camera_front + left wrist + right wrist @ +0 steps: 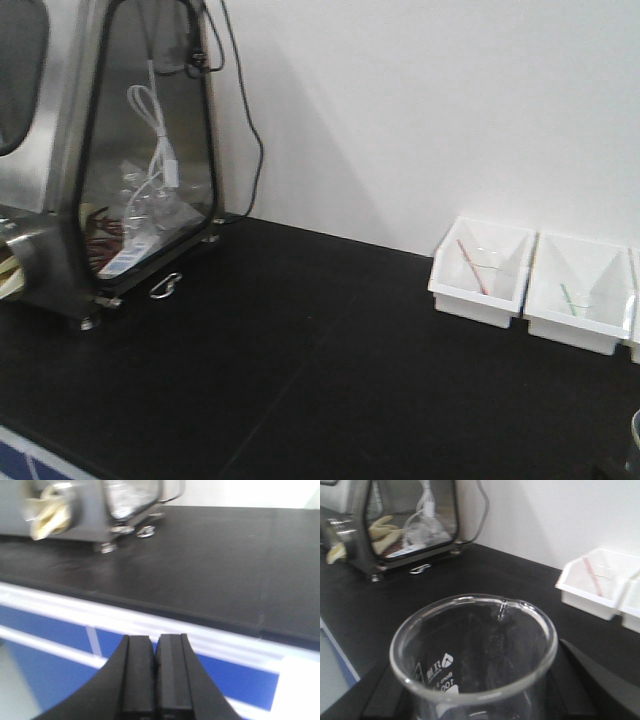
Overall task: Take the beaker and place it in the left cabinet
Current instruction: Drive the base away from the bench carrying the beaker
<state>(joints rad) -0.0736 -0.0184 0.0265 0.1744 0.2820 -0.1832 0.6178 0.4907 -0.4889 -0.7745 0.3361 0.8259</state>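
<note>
Beaker upright, right at my right wrist camera, gripped on both sides by the black fingers of my right claw, over the black table. Left claw pressed fully closed, holding nothing, before the table's front edge. White bins farther back, by the wall.

front: looks down across table | left wrist: low, off its edge | right wrist: tight over beaker | all share steel chamber

White print on the beaker (seen through the glass, partly blurred): triangle mark, "100".
</note>
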